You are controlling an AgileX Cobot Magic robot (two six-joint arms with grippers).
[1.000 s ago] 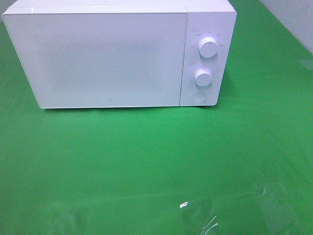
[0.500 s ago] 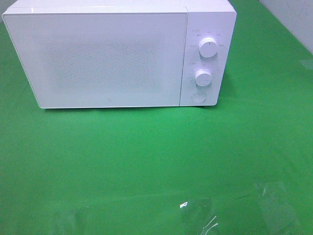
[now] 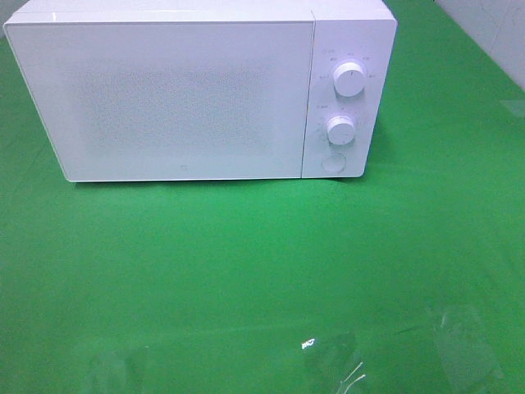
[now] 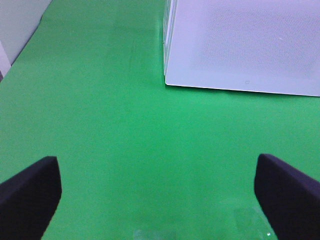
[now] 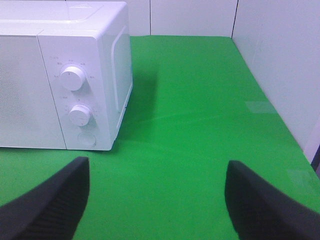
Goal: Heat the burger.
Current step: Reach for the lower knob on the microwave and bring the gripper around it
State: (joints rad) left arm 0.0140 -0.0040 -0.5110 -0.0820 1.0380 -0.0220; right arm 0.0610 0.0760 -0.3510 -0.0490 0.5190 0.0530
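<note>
A white microwave [image 3: 197,90] stands at the back of the green table with its door [image 3: 164,98] closed; it also shows in the left wrist view [image 4: 240,45] and the right wrist view [image 5: 60,75]. The burger is out of view. My left gripper [image 4: 157,192] is open over bare green cloth in front of the microwave's left corner. My right gripper [image 5: 157,197] is open with nothing between its fingers, over bare green cloth to the right of the microwave. Neither gripper shows in the exterior high view.
The control panel carries an upper knob [image 3: 349,79], a lower knob [image 3: 340,130] and a round button [image 3: 332,162]. White walls [image 5: 280,55] border the table on the right. Clear tape patches [image 3: 467,341] lie near the front edge.
</note>
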